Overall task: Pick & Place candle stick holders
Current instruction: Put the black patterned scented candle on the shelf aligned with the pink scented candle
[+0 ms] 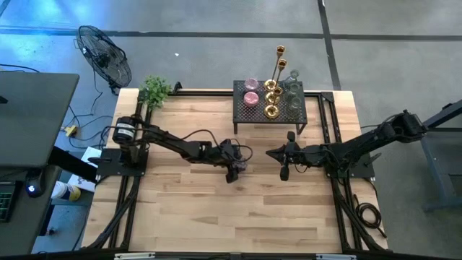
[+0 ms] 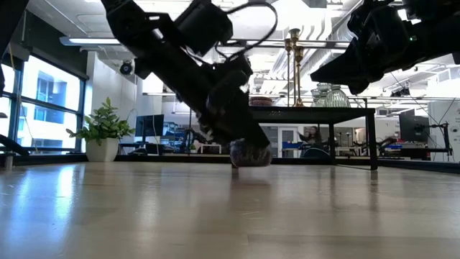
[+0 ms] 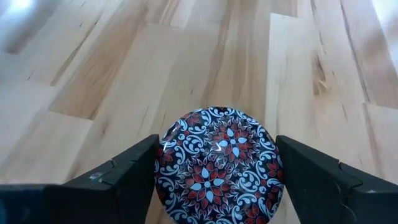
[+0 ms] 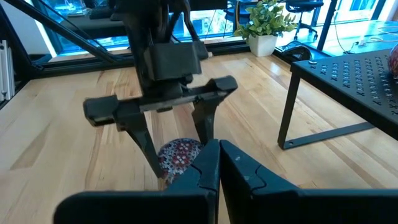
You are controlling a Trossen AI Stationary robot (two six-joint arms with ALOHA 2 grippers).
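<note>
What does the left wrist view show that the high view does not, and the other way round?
Only the left wrist view shows the floral pattern, red, white and black, on the round holder between the left gripper jaws. Only the high view shows the black mesh rack carrying the brass sticks, gold holders and glass cups, the potted plant, and the right gripper waiting nearby. Both show the wooden table and the left gripper at mid-table.

— Laid out how, across the table [image 1: 216, 209]?
— Found the rack [image 1: 244, 115] at the far edge, right of middle, with the candle stick holders [image 1: 272, 97] crowded on top and the plant [image 1: 155, 89] at the far left corner.
— And mid-table?
— Found one round holder [image 3: 219, 163] just above the wood between the fingers of the left gripper [image 1: 236, 171], with the right gripper [image 1: 284, 171] to its right, apart.
</note>
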